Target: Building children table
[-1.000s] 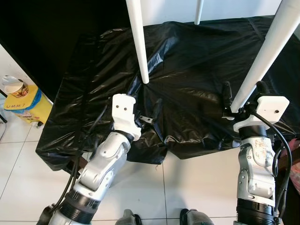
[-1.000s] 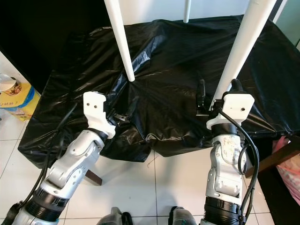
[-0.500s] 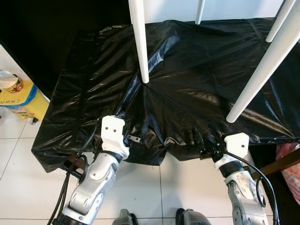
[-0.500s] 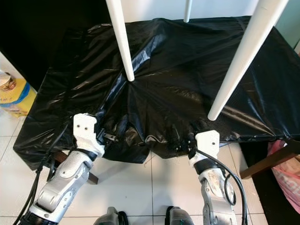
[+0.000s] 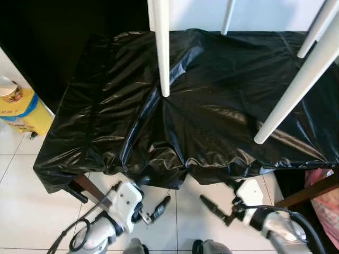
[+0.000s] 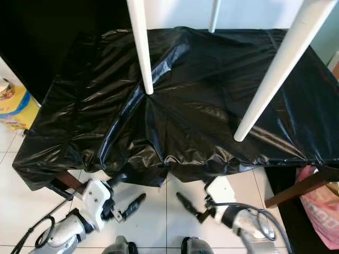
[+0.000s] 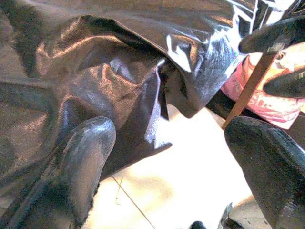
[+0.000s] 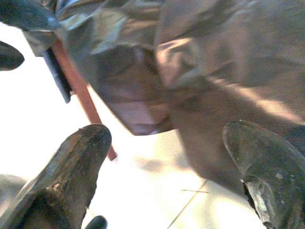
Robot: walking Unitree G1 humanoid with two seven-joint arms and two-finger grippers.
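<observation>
A: Since both arms have dropped from the work, note that first. A second ago the right hand (image 5: 214, 209) stood at the foot of the near right leg (image 5: 296, 89), fingers either side of it; now it hangs low over the floor tiles (image 5: 185, 211), fingers apart, holding nothing.

B: Left hand (image 5: 151, 211) likewise?

A: Yes. It was up at the plastic's front edge; now it is below it, open and empty, fingers spread in its wrist view with only tile and plastic between them.

B: And the children's table?

A: Upright on the black plastic sheet (image 5: 106, 106) over the table. White legs pointing down: near left leg (image 5: 161, 47), near right leg, two further legs (image 5: 228, 16) at the back (tops cut off by the frame). All four seem seated.

B: So what does the retreat mean?

A: My reading: leg fitting is finished, or paused. Nothing is gripped and both hands are well apart from any leg. Whether the legs are tight cannot be told.

B: Anything else?

A: Yellow carton (image 5: 18, 108) on the floor to the left, a pink bag (image 5: 323, 196) far right by a wooden table leg (image 5: 312, 190).
</observation>
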